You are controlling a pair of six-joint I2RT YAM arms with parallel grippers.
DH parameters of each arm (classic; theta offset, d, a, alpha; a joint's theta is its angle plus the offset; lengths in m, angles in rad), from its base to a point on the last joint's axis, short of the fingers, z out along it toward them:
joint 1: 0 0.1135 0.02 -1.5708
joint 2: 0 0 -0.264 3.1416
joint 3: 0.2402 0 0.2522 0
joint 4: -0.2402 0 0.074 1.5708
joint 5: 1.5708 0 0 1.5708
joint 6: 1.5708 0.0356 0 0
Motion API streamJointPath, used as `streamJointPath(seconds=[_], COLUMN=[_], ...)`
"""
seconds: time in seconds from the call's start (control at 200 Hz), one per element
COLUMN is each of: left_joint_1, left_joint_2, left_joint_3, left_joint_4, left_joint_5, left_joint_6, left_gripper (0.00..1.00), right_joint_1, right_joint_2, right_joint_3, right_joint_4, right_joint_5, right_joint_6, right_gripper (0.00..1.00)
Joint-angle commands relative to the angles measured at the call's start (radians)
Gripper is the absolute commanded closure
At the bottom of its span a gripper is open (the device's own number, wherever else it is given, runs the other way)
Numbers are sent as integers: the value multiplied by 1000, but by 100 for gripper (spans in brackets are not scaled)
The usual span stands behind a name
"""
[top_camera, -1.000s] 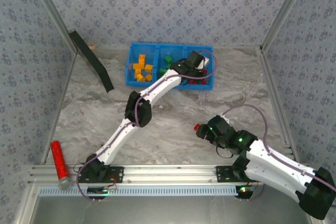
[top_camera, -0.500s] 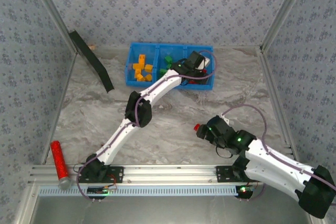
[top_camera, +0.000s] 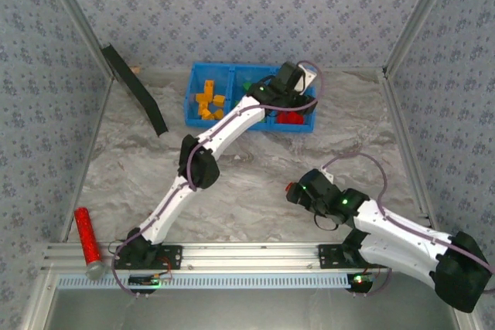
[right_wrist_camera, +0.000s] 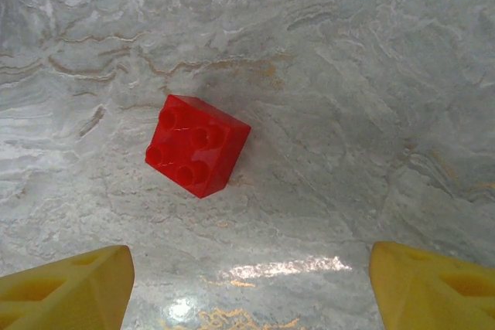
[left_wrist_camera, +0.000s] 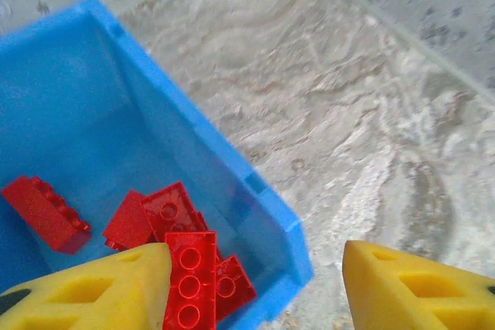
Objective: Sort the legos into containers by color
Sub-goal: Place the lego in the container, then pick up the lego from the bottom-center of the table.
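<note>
Lego, a red one (right_wrist_camera: 197, 144), lies on the table (right_wrist_camera: 348, 75) just ahead of the right gripper's (right_wrist_camera: 251, 280) spread jaws, sitting skewed; squaring the wrist before closing looks wise. The left gripper (left_wrist_camera: 255, 284) hangs spread and empty over the blue bin's (left_wrist_camera: 232, 160) corner.

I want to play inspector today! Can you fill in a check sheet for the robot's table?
Surface: grey marbled table, with a loose red brick lying on it.
Job's things: blue bin holds orange bricks on the left, green bricks in the middle, red bricks on the right.
Clutter: black board leaning far left; red cylinder near left.
Grippers: left gripper open over the bin's right end; right gripper open above the loose red brick.
Cables: purple cables run along both arms.
Surroundings: patterned walls, metal frame.
</note>
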Motion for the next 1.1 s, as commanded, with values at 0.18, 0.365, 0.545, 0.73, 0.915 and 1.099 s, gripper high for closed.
streamJointPath(seconds=[0.18, 0.365, 0.545, 0.73, 0.915, 1.099], left_joint_1=[19, 104, 184, 231, 254, 266], left_joint_2=[-362, -680, -925, -1105, -1237, -1336], left_joint_3=[-299, -702, -1004, -1168, -1243, -1300], left_joint_4=[11, 92, 94, 62, 11, -105], left_joint_5=[-91, -154, -218, -248, -270, -313], left_joint_6=[140, 177, 179, 160, 139, 127], left_gripper=[38, 36, 34, 32, 30, 28], right_joint_1=[2, -22, -59, -63, -52, -29], right_joint_2=[132, 193, 252, 342, 441, 541], right_joint_3=[55, 83, 116, 178, 229, 268], right_joint_4=[96, 130, 148, 124, 86, 62], right_joint_5=[13, 7, -16, -33, -25, -8], right_joint_6=[-13, -40, -73, -94, -98, -100], right_gripper=[20, 21, 25, 30, 36, 47])
